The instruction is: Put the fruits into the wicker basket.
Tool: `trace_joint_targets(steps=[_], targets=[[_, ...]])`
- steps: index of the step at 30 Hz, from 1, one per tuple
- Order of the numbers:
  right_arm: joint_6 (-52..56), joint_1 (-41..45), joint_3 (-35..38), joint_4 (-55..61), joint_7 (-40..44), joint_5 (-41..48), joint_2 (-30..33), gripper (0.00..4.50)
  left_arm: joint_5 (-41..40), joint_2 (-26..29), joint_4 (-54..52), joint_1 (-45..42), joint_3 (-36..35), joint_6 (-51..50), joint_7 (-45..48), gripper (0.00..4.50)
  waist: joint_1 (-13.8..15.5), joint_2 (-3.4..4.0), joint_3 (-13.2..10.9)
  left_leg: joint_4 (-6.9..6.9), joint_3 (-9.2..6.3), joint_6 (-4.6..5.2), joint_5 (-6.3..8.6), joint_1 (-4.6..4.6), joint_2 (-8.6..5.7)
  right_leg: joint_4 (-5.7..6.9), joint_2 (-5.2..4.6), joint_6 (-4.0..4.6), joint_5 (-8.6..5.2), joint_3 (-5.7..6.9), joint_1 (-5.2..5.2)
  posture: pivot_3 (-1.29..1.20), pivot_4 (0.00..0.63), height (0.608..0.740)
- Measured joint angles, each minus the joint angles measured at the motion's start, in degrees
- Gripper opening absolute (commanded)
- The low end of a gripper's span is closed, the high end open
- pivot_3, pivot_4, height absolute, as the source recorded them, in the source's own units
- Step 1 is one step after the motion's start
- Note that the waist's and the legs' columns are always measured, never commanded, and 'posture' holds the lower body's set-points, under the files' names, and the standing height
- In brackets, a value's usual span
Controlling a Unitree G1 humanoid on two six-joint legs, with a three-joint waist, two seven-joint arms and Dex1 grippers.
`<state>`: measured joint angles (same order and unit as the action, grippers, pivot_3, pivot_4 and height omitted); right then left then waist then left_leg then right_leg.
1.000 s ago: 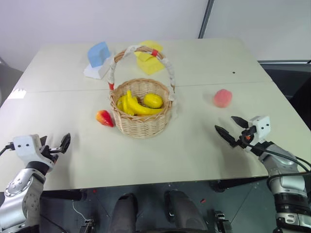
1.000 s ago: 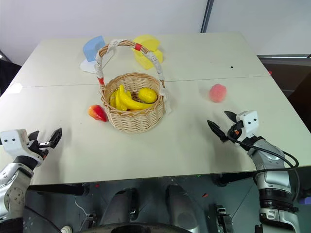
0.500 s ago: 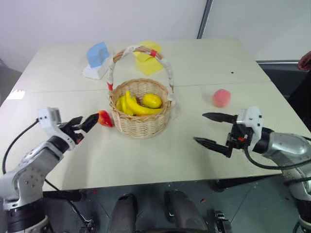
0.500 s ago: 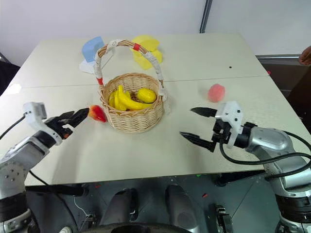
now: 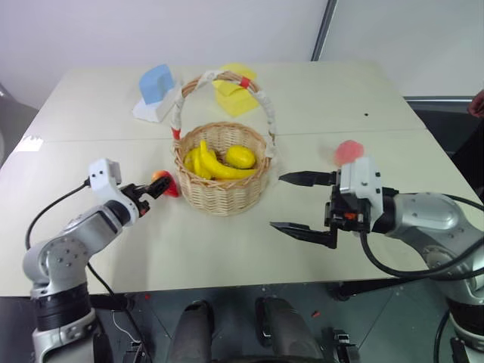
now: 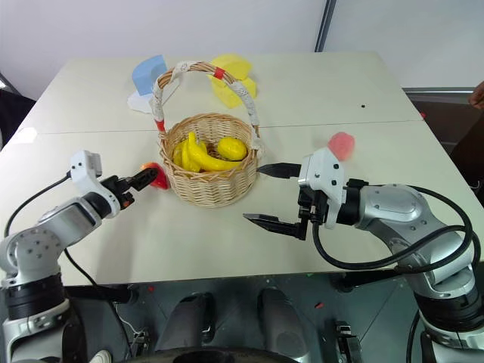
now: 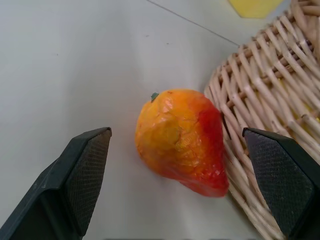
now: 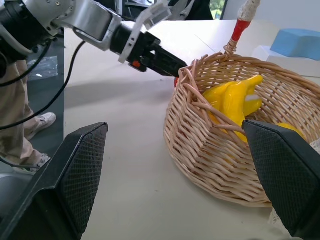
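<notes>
The red-orange mango-like fruit lies on the table against the left side of the wicker basket. My left gripper is open just in front of it, one finger on each side, not touching. The pink peach-like fruit lies to the right of the basket, partly hidden behind my right hand. My right gripper hovers right of the basket, open wide and pointing left at its wall, with nothing between the fingers.
Yellow bananas and a lemon lie in the basket. A blue block on a white base and a yellow block stand behind it. A person's hand shows at the right edge.
My left gripper has moved right and forward up to the mango-like fruit. My right gripper has swung left and up, away from the peach-like fruit, toward the basket. Both stayed open.
</notes>
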<state>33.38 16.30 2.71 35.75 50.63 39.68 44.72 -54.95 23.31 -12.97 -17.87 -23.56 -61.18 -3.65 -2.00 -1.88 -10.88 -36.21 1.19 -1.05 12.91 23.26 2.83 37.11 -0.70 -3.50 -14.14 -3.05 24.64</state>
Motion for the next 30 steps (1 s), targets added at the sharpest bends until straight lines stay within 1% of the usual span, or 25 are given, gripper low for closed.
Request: trace_joint_targets(steps=[4,7,10,11,16,19,22,24,25,26,28,30], targets=[[0.0,0.5,-0.1,0.1,-0.5,0.2,-0.9,4.49,1.3,-0.7,2.6,-1.5,0.2,-0.9,-1.7,4.50,-0.3,-0.01,0.0,0.02,0.00,0.00,0.00,-0.02,0.00,0.02,0.01,-0.03,0.02,0.00,0.00,0.00,0.150,0.740],[0.0,1.0,-0.2,0.3,-0.9,0.5,-1.0,4.50,2.6,-1.1,4.1,-2.2,0.3,-1.0,-2.4,3.68,-0.2,-0.01,0.0,0.01,0.00,0.00,0.00,-0.01,0.00,0.01,0.01,-0.06,0.03,0.00,0.00,0.00,0.150,0.740],[0.0,1.1,-0.2,0.6,-1.3,0.5,-1.0,4.50,3.4,-1.1,4.4,-2.7,0.3,-1.1,-2.7,2.25,-0.1,-0.01,0.0,0.01,0.00,0.00,0.00,-0.01,0.00,0.01,0.00,-0.01,0.01,0.00,0.00,0.00,0.150,0.740],[0.0,1.1,-0.3,0.8,-1.4,0.5,-1.1,4.50,3.5,-1.1,4.4,-2.8,0.3,-1.2,-2.6,2.04,-0.2,-0.01,0.0,0.01,0.00,0.00,0.00,-0.01,0.00,0.01,0.00,-0.01,0.01,0.00,0.00,0.00,0.150,0.740],[0.0,1.9,-0.5,1.3,-2.0,0.5,-1.1,4.50,4.5,-0.6,4.3,-3.2,0.2,-2.0,-2.3,2.04,-0.2,-0.01,0.0,0.02,0.00,0.00,0.00,-0.02,0.00,0.01,0.01,-0.01,0.01,0.00,0.00,0.00,0.150,0.740],[0.0,2.1,-0.6,1.3,-2.1,0.4,-1.1,4.50,5.5,2.4,3.2,-1.6,-0.5,-1.5,-0.1,2.04,-0.6,-0.02,0.0,0.06,0.00,0.00,0.00,-0.03,0.02,0.01,0.01,0.00,0.00,0.00,0.03,0.00,0.150,0.740],[0.0,2.7,-0.4,1.3,-2.0,0.5,-1.0,4.50,4.0,7.1,-1.4,3.8,-5.0,1.8,7.8,2.04,-0.6,-0.02,0.0,0.12,0.01,0.00,0.00,0.02,0.06,0.02,0.02,0.02,0.00,0.00,0.14,0.00,0.150,0.740],[0.0,2.9,0.1,1.1,-1.8,0.6,-0.9,4.50,1.0,10.2,-5.7,6.7,-9.1,3.5,14.2,2.04,-0.4,-0.02,0.0,0.12,0.02,0.00,0.00,0.08,0.05,0.01,-0.03,0.05,-0.02,0.01,0.19,0.00,0.150,0.740],[-0.1,3.3,0.2,0.9,-1.5,0.6,-0.9,4.50,-1.9,11.9,-8.9,8.2,-10.8,4.1,17.9,2.04,-0.1,-0.03,0.0,0.08,0.02,-0.01,0.00,0.11,0.03,-0.03,-0.09,0.06,-0.03,0.03,0.18,0.00,0.150,0.740],[-0.2,3.4,0.4,0.7,-1.3,0.6,-0.8,4.50,-3.4,12.6,-10.9,8.8,-11.1,4.1,19.6,2.04,0.1,-0.04,0.0,0.07,0.02,-0.02,0.00,0.11,0.00,-0.06,-0.13,0.06,-0.03,0.03,0.15,0.00,0.150,0.740],[-0.8,3.9,0.6,-0.8,-0.4,0.5,-0.7,4.50,-7.5,14.2,-16.2,9.3,-10.2,4.1,23.7,2.04,0.6,-0.04,0.0,0.01,0.07,-0.03,0.01,0.10,-0.08,-0.15,-0.27,0.08,-0.03,0.03,0.08,0.00,0.150,0.740],[-1.4,4.6,0.6,-2.4,0.3,0.2,-0.7,4.50,-9.2,13.5,-19.7,5.3,-5.1,4.2,23.7,2.04,1.3,-0.04,0.0,-0.06,0.11,-0.03,0.00,0.08,-0.14,-0.20,-0.38,0.08,-0.02,0.03,-0.04,0.00,0.150,0.740]])
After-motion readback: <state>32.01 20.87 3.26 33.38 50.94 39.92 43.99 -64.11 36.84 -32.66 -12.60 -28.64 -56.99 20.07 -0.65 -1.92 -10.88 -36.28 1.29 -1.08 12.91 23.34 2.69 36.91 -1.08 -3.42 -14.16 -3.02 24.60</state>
